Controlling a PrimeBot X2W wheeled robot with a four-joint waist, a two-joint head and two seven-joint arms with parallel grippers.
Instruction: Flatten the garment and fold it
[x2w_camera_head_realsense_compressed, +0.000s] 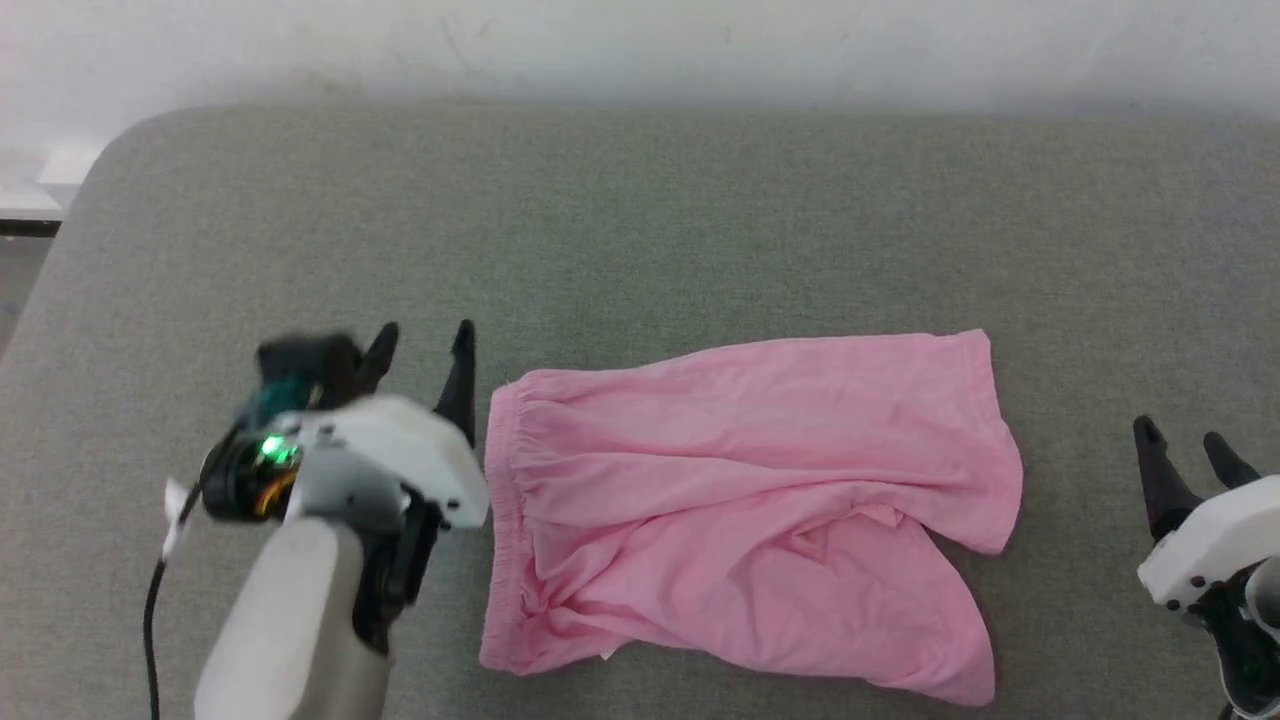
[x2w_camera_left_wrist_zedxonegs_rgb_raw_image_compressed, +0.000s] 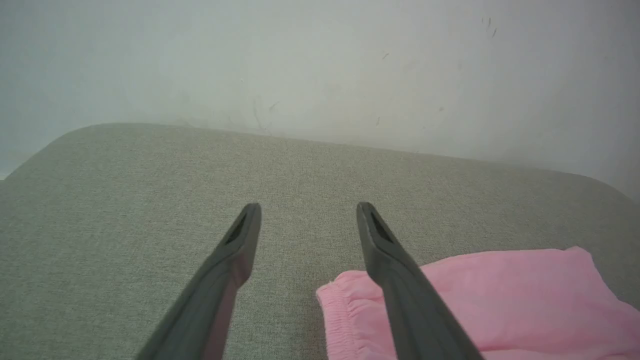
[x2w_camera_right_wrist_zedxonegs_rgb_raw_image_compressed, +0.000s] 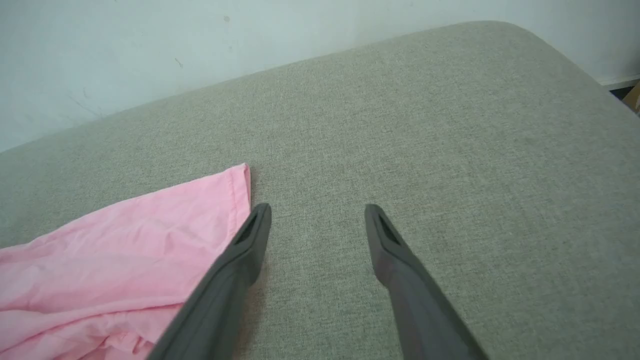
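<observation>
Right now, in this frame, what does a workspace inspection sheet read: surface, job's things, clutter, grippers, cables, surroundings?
Surface: grey woven padded surface with rounded corners.
Job's things: pink garment lying spread out but wrinkled, gathered end toward the robot's left, near part creased and bunched; nothing holds it.
Clutter: nothing seen.
Grippers: left gripper, jaws open, close beside the gathered end; right gripper, jaws open, over bare surface, apart from the garment.
Cables: black cable hanging by the left forearm.
Surroundings: pale scuffed wall behind the surface.
</observation>
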